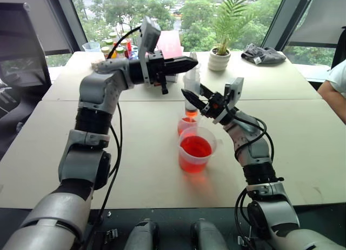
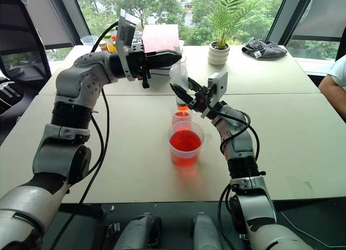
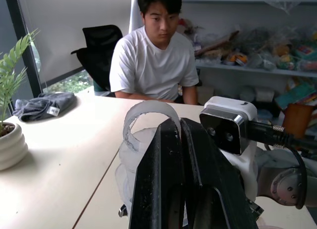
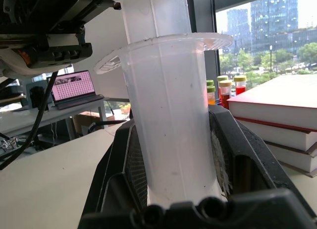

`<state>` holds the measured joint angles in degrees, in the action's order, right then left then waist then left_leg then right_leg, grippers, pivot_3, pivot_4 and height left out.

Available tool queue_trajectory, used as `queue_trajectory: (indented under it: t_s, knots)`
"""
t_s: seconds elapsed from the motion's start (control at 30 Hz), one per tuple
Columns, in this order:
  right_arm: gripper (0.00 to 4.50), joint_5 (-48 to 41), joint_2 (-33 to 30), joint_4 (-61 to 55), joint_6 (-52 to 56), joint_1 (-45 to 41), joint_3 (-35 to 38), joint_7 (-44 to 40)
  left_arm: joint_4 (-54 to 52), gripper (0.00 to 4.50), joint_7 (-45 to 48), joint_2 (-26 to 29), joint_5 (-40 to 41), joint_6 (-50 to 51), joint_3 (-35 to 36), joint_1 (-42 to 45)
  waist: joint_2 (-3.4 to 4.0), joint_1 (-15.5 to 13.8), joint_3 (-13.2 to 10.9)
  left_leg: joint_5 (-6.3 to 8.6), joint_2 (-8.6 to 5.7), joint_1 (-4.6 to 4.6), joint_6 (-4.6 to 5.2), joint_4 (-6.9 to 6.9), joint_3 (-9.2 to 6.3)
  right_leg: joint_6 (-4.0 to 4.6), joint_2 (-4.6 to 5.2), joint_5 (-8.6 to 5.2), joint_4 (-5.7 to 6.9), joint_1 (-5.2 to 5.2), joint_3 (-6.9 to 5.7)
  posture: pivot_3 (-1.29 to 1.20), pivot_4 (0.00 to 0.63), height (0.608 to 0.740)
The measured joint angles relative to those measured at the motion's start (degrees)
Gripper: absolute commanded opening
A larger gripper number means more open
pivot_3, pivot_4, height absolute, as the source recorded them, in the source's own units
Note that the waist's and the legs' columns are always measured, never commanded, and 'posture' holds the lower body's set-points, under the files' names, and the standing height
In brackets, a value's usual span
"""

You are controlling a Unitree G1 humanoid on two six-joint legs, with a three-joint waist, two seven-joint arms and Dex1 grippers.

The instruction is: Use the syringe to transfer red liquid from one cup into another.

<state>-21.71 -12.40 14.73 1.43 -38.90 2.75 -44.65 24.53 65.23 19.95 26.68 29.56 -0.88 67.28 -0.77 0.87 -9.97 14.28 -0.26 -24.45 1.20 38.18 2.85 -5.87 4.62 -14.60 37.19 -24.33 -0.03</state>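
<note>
I see the table (image 1: 303, 147) with the big cup (image 1: 195, 149) of red liquid (image 1: 195, 146) near its middle and the small cup (image 1: 186, 123) touching it on the far side. The syringe (image 2: 180, 82) stands upright over the small cup, tip down. My right gripper (image 2: 184, 94) is clamped on its barrel, my left gripper (image 2: 172, 57) pinched tight on the plunger top. A person (image 3: 151, 60) sits at the table's right side.

One syringe (image 2: 180, 82), two cups (image 2: 185, 143), one plant (image 2: 220, 47)
</note>
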Motion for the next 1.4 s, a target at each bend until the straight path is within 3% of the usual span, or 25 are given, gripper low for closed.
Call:
queue_trajectory:
  t_s: [0.77, 0.87, 1.07, 1.13, 1.4]
  knots:
    - [1.38, -0.6, -0.1, -4.2, 6.7, 0.1, 0.3, 0.5, -4.0, 0.03, -0.8, -0.5, -0.8, 0.3, 0.0, -4.0, 0.0, 0.0, 0.0, 0.0, 0.0, 0.0, 0.0, 0.0, -0.01, 0.0, 0.0, 0.0, 0.0, 0.0, 0.0, 0.0, 0.15, 0.74]
    - [1.38, -0.6, -0.1, -4.2, 7.1, 0.1, 0.4, 0.6, -3.9, 0.83, -0.6, -0.2, -0.8, 1.1, 0.0, -4.0, 0.0, 0.0, 0.0, 0.0, 0.0, 0.0, 0.0, 0.0, -0.01, 0.0, 0.0, 0.0, 0.0, 0.0, 0.0, 0.0, 0.15, 0.74]
    - [1.38, -1.2, 0.0, -4.2, 8.1, 0.1, 0.9, 0.8, -4.0, 3.72, 0.7, 1.2, 0.2, 3.6, 0.5, -3.9, 0.0, 0.0, 0.0, 0.0, 0.0, 0.0, 0.0, 0.0, -0.01, 0.0, -0.01, 0.0, 0.0, 0.0, -0.01, 0.0, 0.15, 0.74]
    - [1.38, -1.7, 0.0, -4.3, 8.0, -0.2, 0.9, 0.3, -3.9, 4.45, 0.5, 2.2, 0.3, 5.1, 0.8, -3.9, 0.0, 0.2, 0.0, 0.0, 0.01, 0.0, 0.0, 0.0, -0.01, 0.0, -0.02, 0.0, 0.01, 0.0, 0.0, 0.0, 0.15, 0.74]
    - [1.38, -2.1, -0.1, -4.4, 7.7, -1.5, 1.2, 1.3, -9.1, 4.45, 0.3, 9.9, 2.2, 9.5, 4.1, -8.6, 0.01, 0.2, 0.0, 0.0, 0.02, 0.0, 0.0, -0.05, -0.03, 0.0, 0.02, 0.0, 0.0, -0.02, 0.0, 0.0, 0.15, 0.74]
